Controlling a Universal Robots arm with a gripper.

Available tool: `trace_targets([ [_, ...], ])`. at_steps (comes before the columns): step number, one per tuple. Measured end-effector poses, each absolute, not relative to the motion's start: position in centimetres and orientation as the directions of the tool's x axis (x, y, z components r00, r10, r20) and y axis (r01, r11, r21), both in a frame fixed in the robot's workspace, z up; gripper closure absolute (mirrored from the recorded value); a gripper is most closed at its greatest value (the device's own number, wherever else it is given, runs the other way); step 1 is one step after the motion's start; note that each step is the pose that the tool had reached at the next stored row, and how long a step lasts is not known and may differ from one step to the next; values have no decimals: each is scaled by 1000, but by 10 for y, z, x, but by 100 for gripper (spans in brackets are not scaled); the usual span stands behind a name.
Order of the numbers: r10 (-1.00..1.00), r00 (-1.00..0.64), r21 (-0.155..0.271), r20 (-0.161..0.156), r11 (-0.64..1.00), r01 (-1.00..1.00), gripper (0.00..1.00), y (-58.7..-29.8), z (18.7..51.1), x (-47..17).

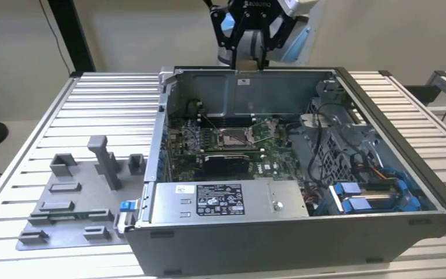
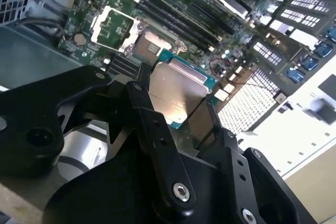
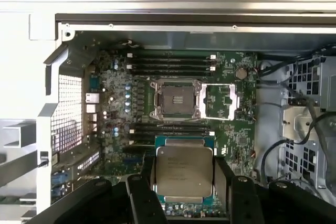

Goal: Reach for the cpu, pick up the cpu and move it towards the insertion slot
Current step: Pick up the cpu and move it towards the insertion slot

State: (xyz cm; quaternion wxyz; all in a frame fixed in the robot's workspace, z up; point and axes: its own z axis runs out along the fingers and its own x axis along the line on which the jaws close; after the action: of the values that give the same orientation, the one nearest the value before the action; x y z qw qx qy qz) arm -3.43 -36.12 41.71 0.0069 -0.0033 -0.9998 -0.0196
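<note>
Clamped between the black fingers (image 3: pixel 223 174) of the gripper (image 3: pixel 184 182), the cpu (image 3: pixel 184 170) (image 2: pixel 177 94), silvery face toward both wrist views, greenish edge showing around it. Beyond it on the green circuit board (image 3: pixel 236 135), well apart from the cpu, the insertion slot (image 3: pixel 176 99) (image 2: pixel 149 45) with its metal frame swung open beside it. Farther off, seen in the exterior view, the gripper (image 1: pixel 248 49) above the far wall of the open computer case (image 1: pixel 285 244) on the bench (image 1: pixel 107 110).

Brushed silvery metal top on the cpu (image 3: pixel 185 171) with a green edge, matt black gripper (image 3: pixel 184 182) links, shiny metal frame round the insertion slot (image 3: pixel 175 99), glossy green circuit board (image 3: pixel 231 135), grey sheet-metal computer case (image 1: pixel 285 238), matt grey plastic fixture blocks (image 1: pixel 76 197), ribbed pale metal table (image 1: pixel 107 104)
</note>
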Motion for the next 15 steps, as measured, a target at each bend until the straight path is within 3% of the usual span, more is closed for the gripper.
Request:
trace_targets([
  [15, 6, -1000, 39, 14, 999, 7, 100, -321, 413, -31],
])
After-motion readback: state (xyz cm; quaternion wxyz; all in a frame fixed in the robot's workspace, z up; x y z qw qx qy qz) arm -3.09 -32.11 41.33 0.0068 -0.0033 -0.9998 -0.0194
